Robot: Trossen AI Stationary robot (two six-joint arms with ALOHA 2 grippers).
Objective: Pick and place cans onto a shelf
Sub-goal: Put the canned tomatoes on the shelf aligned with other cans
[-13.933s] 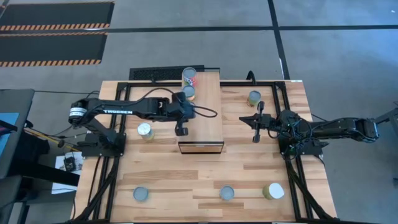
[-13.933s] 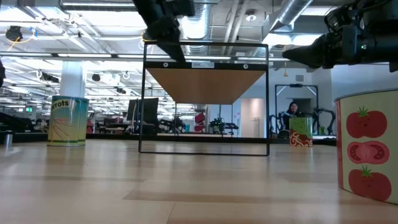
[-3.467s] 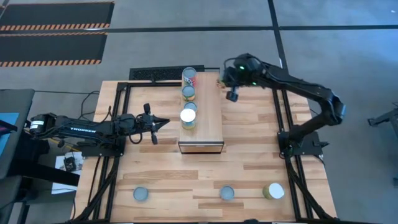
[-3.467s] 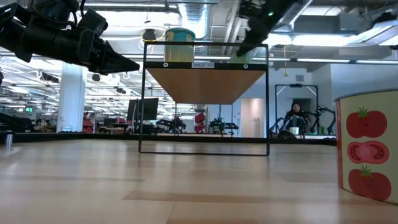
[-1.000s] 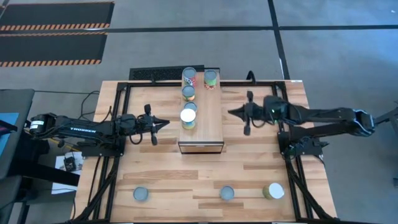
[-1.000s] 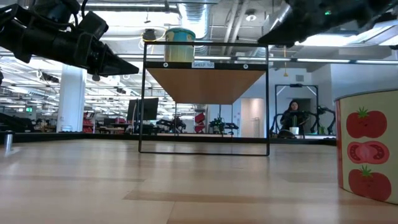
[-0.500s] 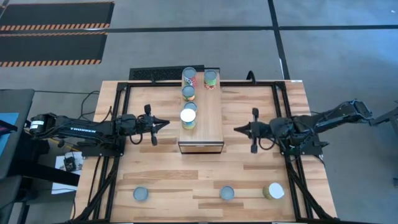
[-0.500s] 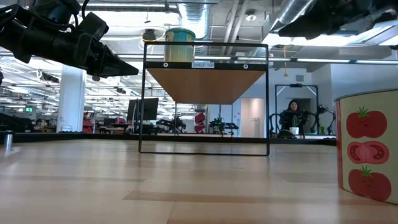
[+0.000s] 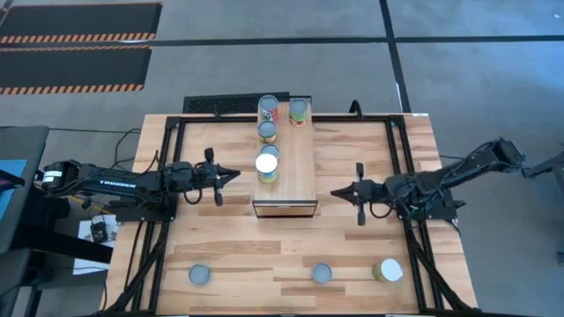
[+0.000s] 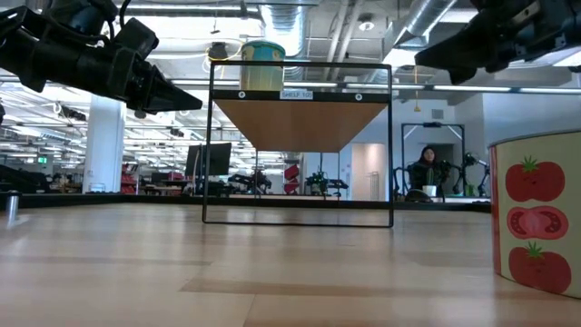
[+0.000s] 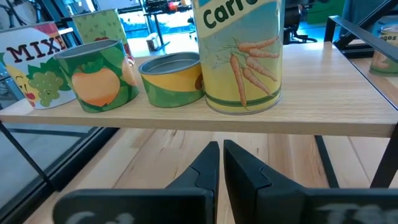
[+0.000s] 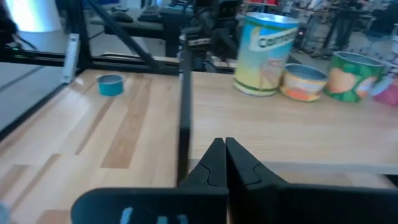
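The shelf (image 9: 285, 163) stands at the table's middle, toward the far edge. Several cans stand on its top: a white-topped carrot can (image 9: 266, 164), a low can (image 9: 267, 131), a red-and-white can (image 9: 268, 107) and a grey-topped can (image 9: 299, 110). Three more cans stand by the near edge (image 9: 200, 275), (image 9: 321, 273), (image 9: 386, 270). My left gripper (image 9: 236, 173) is shut and empty left of the shelf, pointing at it (image 11: 221, 144). My right gripper (image 9: 334, 192) is shut and empty right of the shelf's near end (image 12: 224, 142).
Black metal frame rails (image 9: 167, 220) run along the table's left and right sides. In the low view the tomato-label can (image 10: 536, 222) stands close at the right. Bare tabletop (image 9: 282, 238) lies between the shelf and the near cans.
My right gripper has drawn back from beside the shelf toward the table's near edge, staying shut and empty, while its arm has folded in. The cans on the shelf have stayed in place.
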